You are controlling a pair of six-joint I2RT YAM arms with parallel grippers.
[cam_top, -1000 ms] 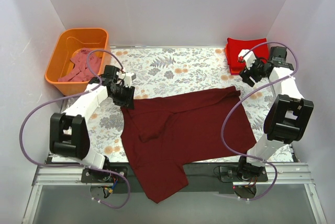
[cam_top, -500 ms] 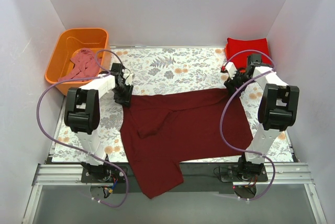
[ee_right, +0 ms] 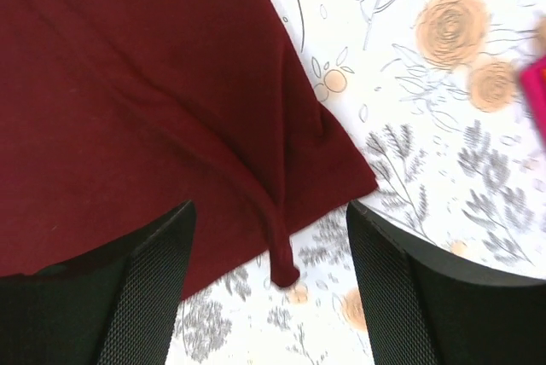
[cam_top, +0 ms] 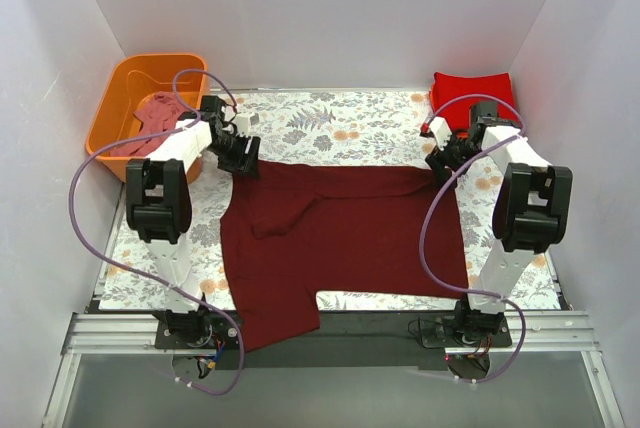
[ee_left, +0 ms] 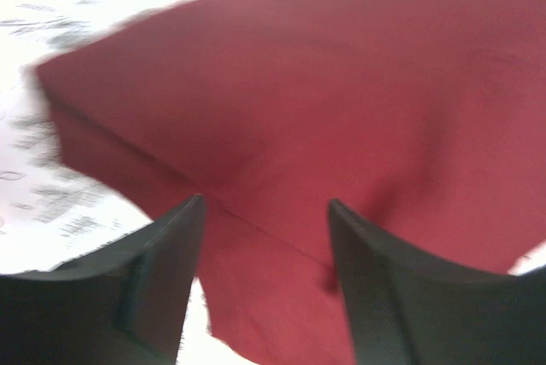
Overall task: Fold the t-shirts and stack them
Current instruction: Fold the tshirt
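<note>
The flowered table (cam_top: pixel 340 123) fills the middle of the overhead view, and most of it is covered by the dark maroon shirt (cam_top: pixel 340 233), spread out nearly flat. Its top edge runs across the centre of the frame from one arm to the other, while its lower left part hangs over the near edge of the table. A sleeve or flap near the upper left of the shirt is doubled over on itself, so the cloth is not smooth yet

The orange tub (cam_top: pixel 160 58) sits in the upper left corner. A neat pile of folded red shirts (cam_top: pixel 472 88) lies in the upper right corner, and a crumpled pink shirt (cam_top: pixel 150 113) waits inside the tub

The left gripper (cam_top: pixel 243 156) sits over the shirt's upper left corner. In its own blurred view its jaws stand apart (ee_left: pixel 264 203) with cloth (ee_left: pixel 341 84) lying below them, gripping nothing that I can make out. The right gripper (cam_top: pixel 440 160) is at the upper right corner, jaws wide (ee_right: pixel 269 207), and the shirt's corner (ee_right: pixel 128 84) lies loose on the table between them

I judge the task about midway: the red shirts are folded and stacked, the maroon one is laid out but not folded, and the pink one is untouched
</note>
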